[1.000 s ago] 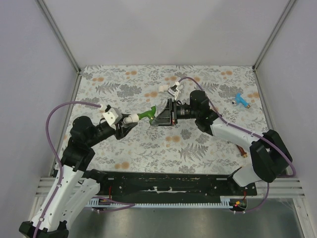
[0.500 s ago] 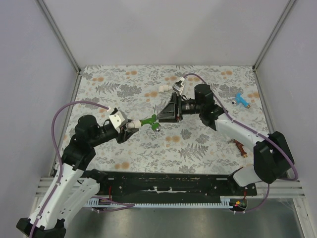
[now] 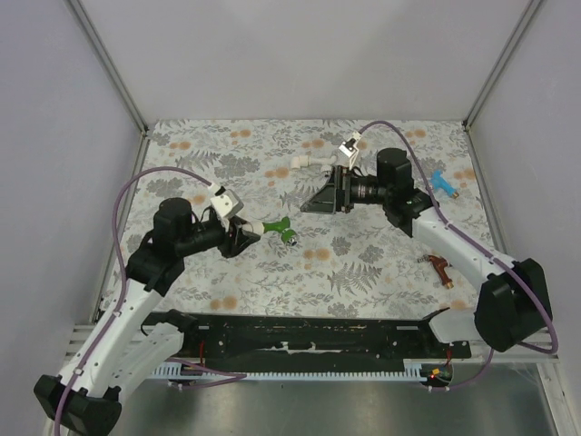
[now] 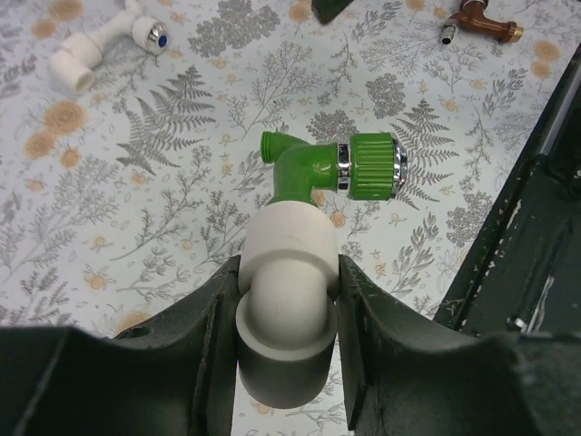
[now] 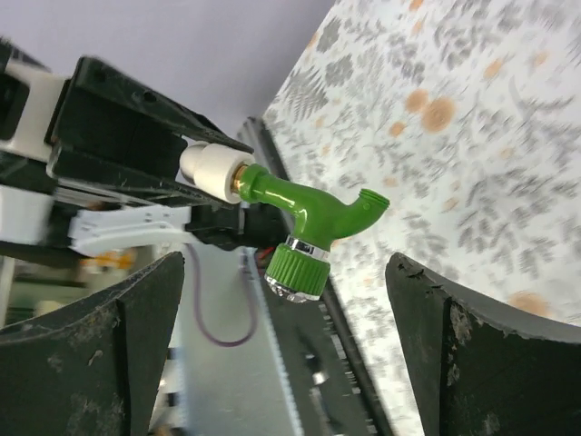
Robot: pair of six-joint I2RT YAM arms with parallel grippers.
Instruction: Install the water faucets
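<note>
The green water faucet [image 3: 272,225] sticks out of a white elbow fitting [image 4: 286,304] and hangs above the table. My left gripper [image 3: 243,234] is shut on that elbow, whose sides are pressed by both fingers [image 4: 209,336]. In the left wrist view the green faucet [image 4: 318,168] points away, knob to the right. My right gripper [image 3: 313,202] is open and apart from it, up and to the right. In the right wrist view the green faucet [image 5: 309,213] floats ahead between wide jaws. The blue faucet [image 3: 442,184] and the reddish-brown faucet [image 3: 441,268] lie on the right.
A white pipe fitting [image 3: 304,162] with a blue-dotted cap [image 4: 156,36] lies on the flowered table cover at the back centre. The reddish-brown faucet [image 4: 481,23] shows at the top right of the left wrist view. A black rail [image 3: 309,336] runs along the near edge.
My right gripper has opened, let go of the green faucet and drawn back to the right. The left gripper has carried elbow and faucet slightly nearer.
</note>
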